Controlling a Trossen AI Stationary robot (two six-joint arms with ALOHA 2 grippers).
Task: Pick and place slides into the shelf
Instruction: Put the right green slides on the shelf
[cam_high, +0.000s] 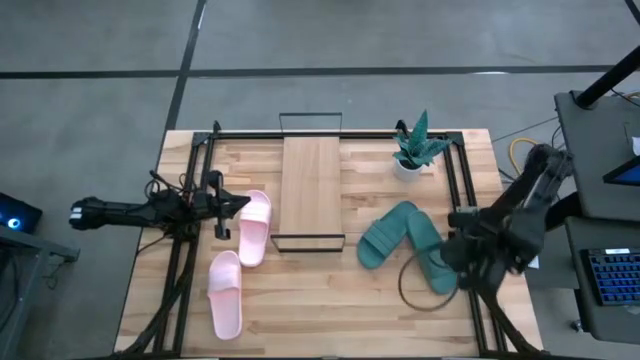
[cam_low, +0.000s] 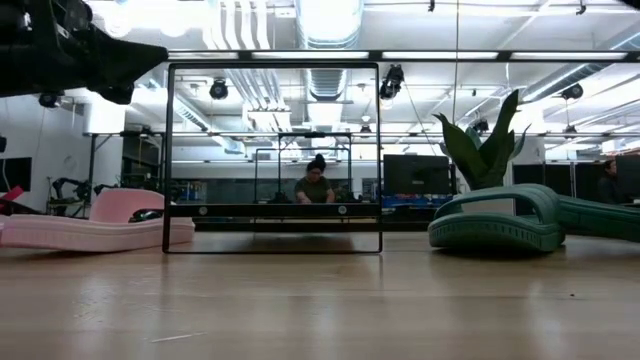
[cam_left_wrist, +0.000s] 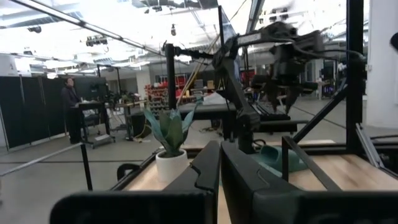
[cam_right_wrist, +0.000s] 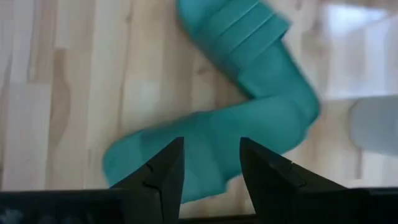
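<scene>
Teal slides, pair, at the right arm; shelf empty.

Two teal slides (cam_high: 405, 240) lie crossed on the table, well right of the shelf (cam_high: 311, 192). The right gripper (cam_right_wrist: 210, 163) hangs directly over them, jaws parted with nothing between; one slide's body runs straight under the gap, its long axis slanting across the line between the fingers, strap end toward the wrist. This arm is clearly the nearer for this pair. Two pink slides (cam_high: 240, 260) lie left of the shelf, long axes roughly parallel to its long sides. The left gripper (cam_high: 238, 204) sits level beside the upper pink one's end, jaws pressed together, holding nothing. Plant (cam_high: 415, 148) stands beyond the teal pair, near the shelf's far right corner.
</scene>
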